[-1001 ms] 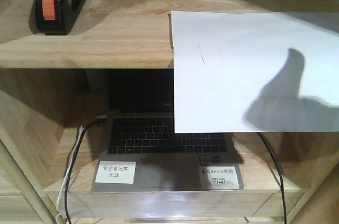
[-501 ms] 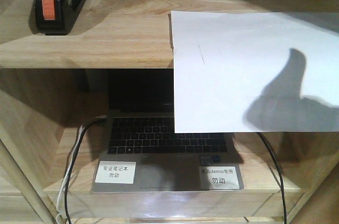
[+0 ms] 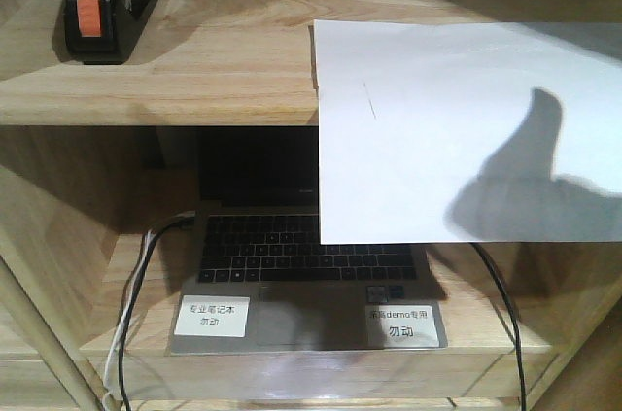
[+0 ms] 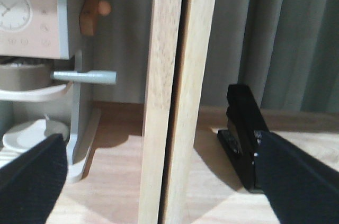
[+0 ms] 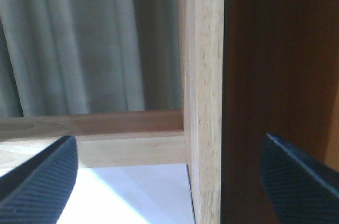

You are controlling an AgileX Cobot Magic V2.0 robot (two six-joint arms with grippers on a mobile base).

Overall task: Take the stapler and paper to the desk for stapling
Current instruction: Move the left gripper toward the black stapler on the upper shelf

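The left gripper (image 4: 159, 144) has its jaws wide open, and an upright wooden shelf post (image 4: 177, 75) stands in the middle of the gap. The stapler (image 4: 243, 128) lies on the shelf board (image 3: 194, 61) beyond the post, just ahead of the finger (image 4: 299, 181) at the right side of the wrist picture. This finger hides the stapler's near end, so I cannot tell whether they touch. The stapler's long axis runs from front to back of the shelf. In the front view its orange-red patch is at the near end, and its far end is cut off by the top of the picture. The right gripper (image 5: 168, 144) is also wide open, with a wooden side panel (image 5: 204, 75) between the jaws. The paper (image 5: 132, 192) lies low in this gap, left of the panel and nearer to the finger at the left of the picture; only a corner of it shows there. In the front view the sheet lies flat on the same board with its long side across. It hangs over the front edge and covers the right part of the laptop (image 3: 262, 246) below. Its right edge is cut off by the frame, and a dark shadow (image 3: 525, 188) falls on it.
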